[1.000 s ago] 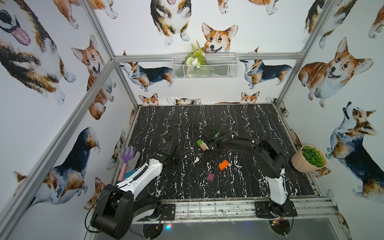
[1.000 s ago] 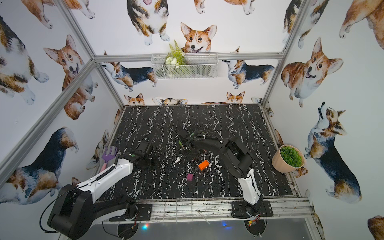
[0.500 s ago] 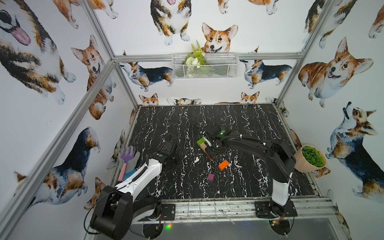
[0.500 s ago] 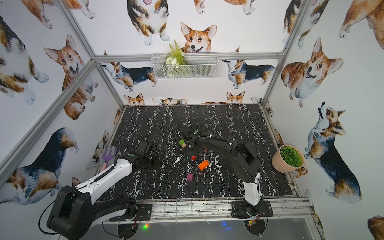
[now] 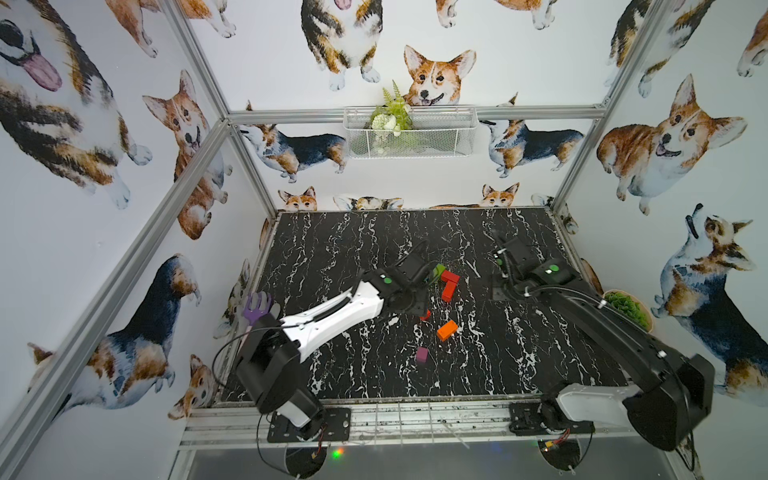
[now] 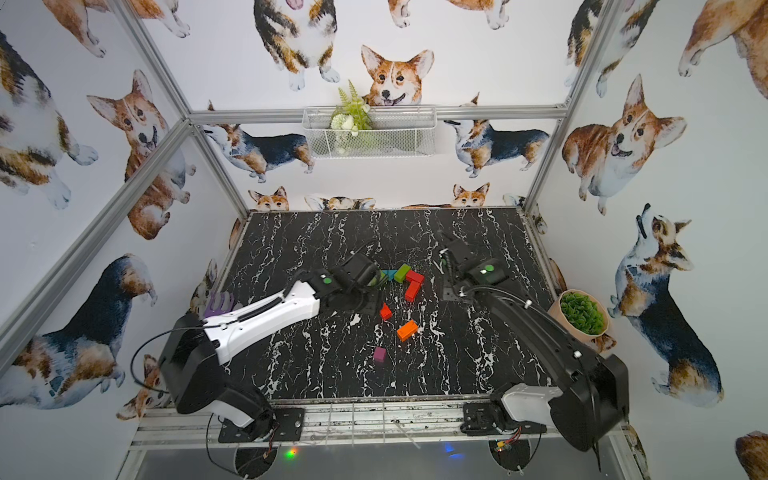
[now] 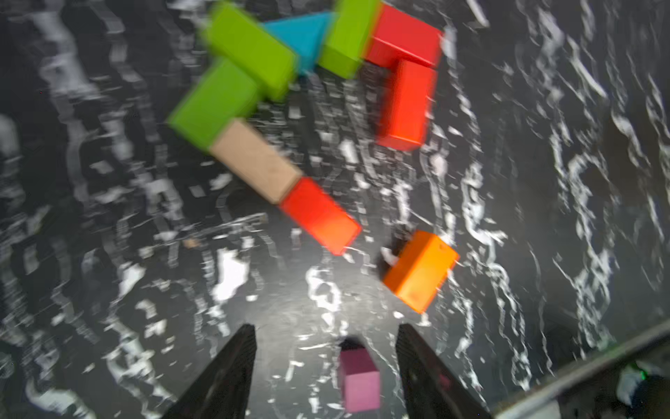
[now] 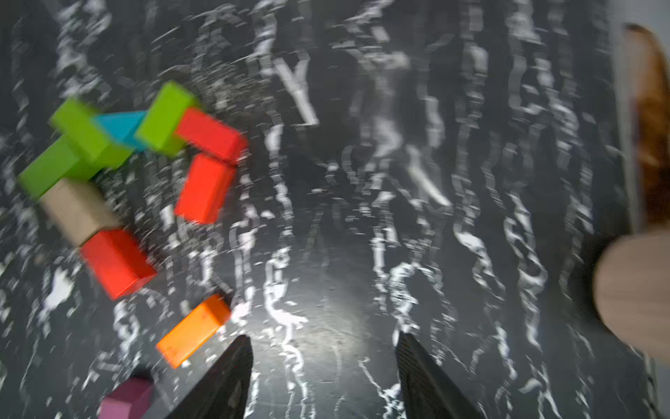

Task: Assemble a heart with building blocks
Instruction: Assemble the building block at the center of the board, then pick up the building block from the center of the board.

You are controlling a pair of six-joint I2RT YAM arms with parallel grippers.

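- We see the heart lying unfinished near the middle of the black marble table. In both top views the left arm covers part of it.
- Its top is a touching chain: two green bricks, a teal triangle, then a third green brick.
- Two red bricks turn down one side.
- A beige brick and a third red brick run end to end down the other side.
- The orange brick lies near that red brick's end, not touching it.
- The purple cube lies apart, nearer the table's front edge.
- The left gripper hovers with its jaws apart, holding nothing. In the blurred left wrist view, the purple cube shows on the table between its fingers.
- The right gripper is to the right of the blocks, jaws spread and empty.
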